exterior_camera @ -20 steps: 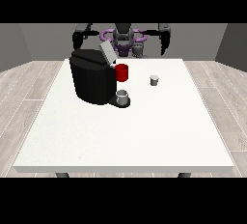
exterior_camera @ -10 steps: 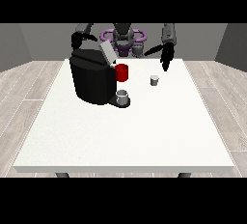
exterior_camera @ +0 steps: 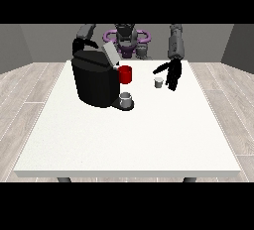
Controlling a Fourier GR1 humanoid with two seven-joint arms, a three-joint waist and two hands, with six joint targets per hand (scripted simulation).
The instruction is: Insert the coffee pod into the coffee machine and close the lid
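Observation:
A small white coffee pod [exterior_camera: 158,82] stands on the table right of the black coffee machine [exterior_camera: 95,80]. The machine's grey lid [exterior_camera: 110,54] is raised and tilted back. The hand at the view's right [exterior_camera: 171,74] hangs just right of the pod, fingers pointing down and spread, thumb reaching towards the pod, holding nothing. The hand at the view's left [exterior_camera: 77,46] is up behind the machine's top left corner and mostly hidden by it.
The machine's red pod holder juts out from its right side. A grey cup [exterior_camera: 126,99] sits on the machine's drip tray. The white table [exterior_camera: 129,140] stretches wide towards the camera.
The arm at the view's right has come forward and down, bringing its hand next to the pod. The hand at the view's left has barely moved. The pod has stayed in place.

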